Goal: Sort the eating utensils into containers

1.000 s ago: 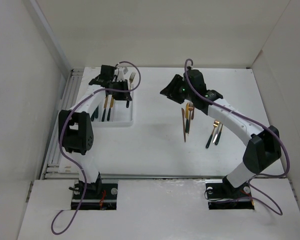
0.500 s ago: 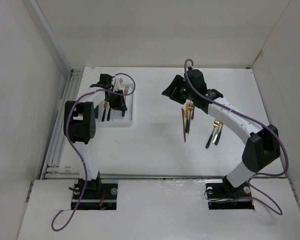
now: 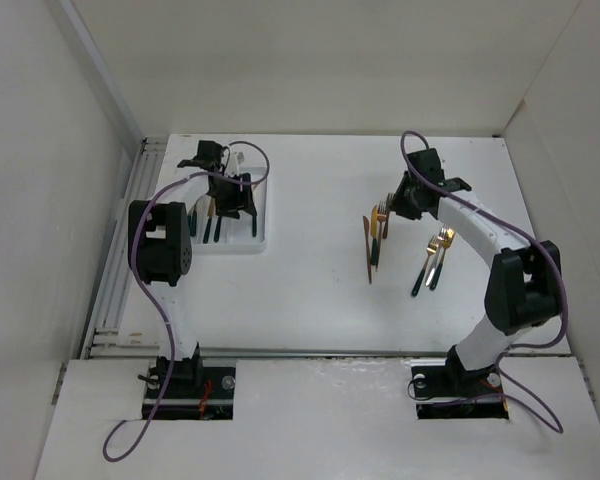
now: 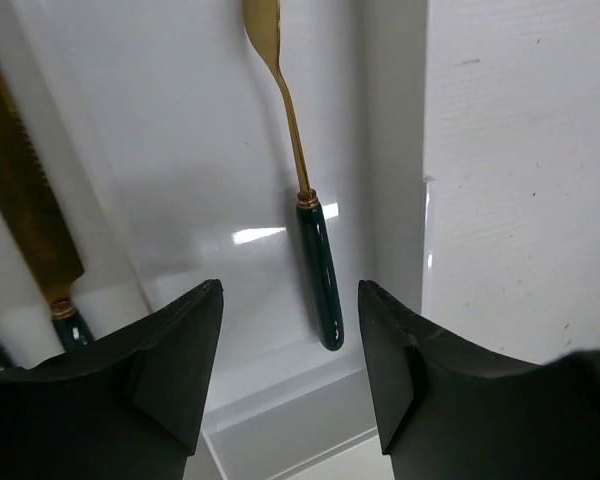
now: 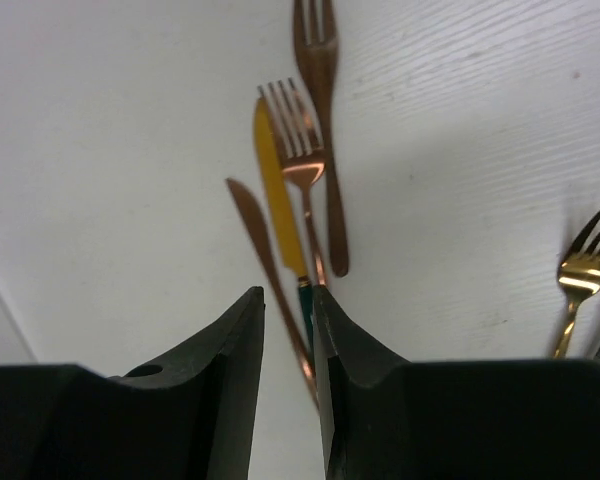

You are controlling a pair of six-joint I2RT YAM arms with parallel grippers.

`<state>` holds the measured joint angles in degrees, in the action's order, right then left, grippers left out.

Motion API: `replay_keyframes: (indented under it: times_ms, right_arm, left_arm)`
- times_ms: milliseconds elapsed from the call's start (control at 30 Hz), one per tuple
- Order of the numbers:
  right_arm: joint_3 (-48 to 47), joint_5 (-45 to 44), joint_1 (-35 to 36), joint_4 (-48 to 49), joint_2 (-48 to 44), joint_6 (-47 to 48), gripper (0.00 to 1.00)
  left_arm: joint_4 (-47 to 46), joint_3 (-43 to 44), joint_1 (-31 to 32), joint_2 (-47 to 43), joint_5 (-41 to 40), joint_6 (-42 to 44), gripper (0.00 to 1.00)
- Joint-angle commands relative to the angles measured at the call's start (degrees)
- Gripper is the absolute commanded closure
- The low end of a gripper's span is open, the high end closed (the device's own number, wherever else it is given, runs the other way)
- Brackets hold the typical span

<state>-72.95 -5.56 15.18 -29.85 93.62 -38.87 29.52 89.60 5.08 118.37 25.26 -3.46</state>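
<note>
My left fingers [image 4: 175, 370] are spread wide with nothing between them, hanging over an outer compartment of the white tray [image 4: 392, 180]. Under the gap lies a gold-necked utensil [image 4: 318, 280] with a dark green handle, close to the tray's wall. A gold knife [image 4: 25, 200] lies in the next compartment over.

My right fingers [image 5: 235, 380] stand close together with a thin gap left, well above a cluster on the bench [image 5: 100, 150]: two forks [image 5: 298, 130] and two knives [image 5: 273, 190]. Two of their stems lie well below that gap; I do not pinch them. Another gold fork [image 5: 580, 265] lies off to the right.
</note>
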Motion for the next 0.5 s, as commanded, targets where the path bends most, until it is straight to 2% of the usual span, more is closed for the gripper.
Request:
replay_keyframes:
  times_ms: [0,200,367,467]
  right_arm:
    - [-1.1,-2.1,-1.0,-0.8,3.9,6.3,0.69]
    - [-7.6,-1.6,-1.6,-2.1,12.4,10.4,0.69]
    - [-7.6,-3.8,-2.1,-3.4,15.4,9.6,0.71]
    - [-8.4,-0.7,-2.1,-2.2,18.0,10.8,0.71]
  left_arm:
    - [4.5,6.0,0.5,-2.4,-3.2,2.5,0.46]
    - [8.2,12.3,1.0,-4.2,-8.0,3.1,0.43]
    - [8.2,12.9,1.5,-6.2,-8.8,3.6,0.43]
    - [8.2,11.7,1.5,-6.9,-8.8,3.6,0.42]
